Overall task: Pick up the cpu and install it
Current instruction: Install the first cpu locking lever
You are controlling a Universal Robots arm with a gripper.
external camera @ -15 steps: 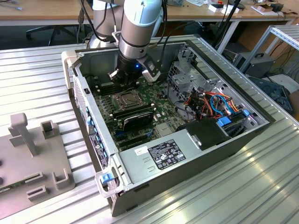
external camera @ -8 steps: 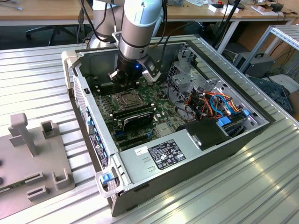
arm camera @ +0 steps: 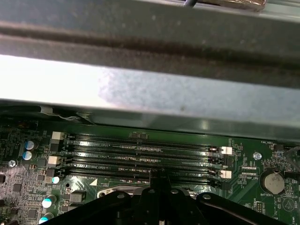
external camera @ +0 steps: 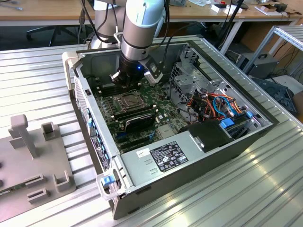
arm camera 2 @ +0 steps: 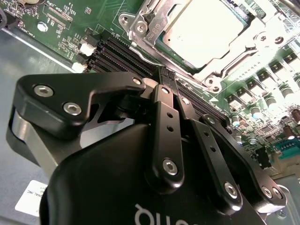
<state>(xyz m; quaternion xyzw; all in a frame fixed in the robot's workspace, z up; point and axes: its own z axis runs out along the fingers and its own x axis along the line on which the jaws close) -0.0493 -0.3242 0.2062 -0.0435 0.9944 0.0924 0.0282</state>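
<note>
Arm [external camera: 142, 28] angled steeply downward; tool [arm camera 2: 167, 79] at its end pointing down, fingers [arm camera 2: 164, 122] closed together.

Silver-grey arm [external camera: 135, 35], blue-capped joint [external camera: 147, 10]; black claw [arm camera 2: 165, 79], silver screws [arm camera 2: 169, 167]

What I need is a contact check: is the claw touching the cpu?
Apart. In the second wrist view the cpu shows a bare top, and the shut claw ends beside it, over the memory slots.

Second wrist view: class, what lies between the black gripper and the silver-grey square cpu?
In the second wrist view, long black memory slots and the edge of the shiny metal socket frame separate the black gripper from the silver-grey square cpu.
</note>
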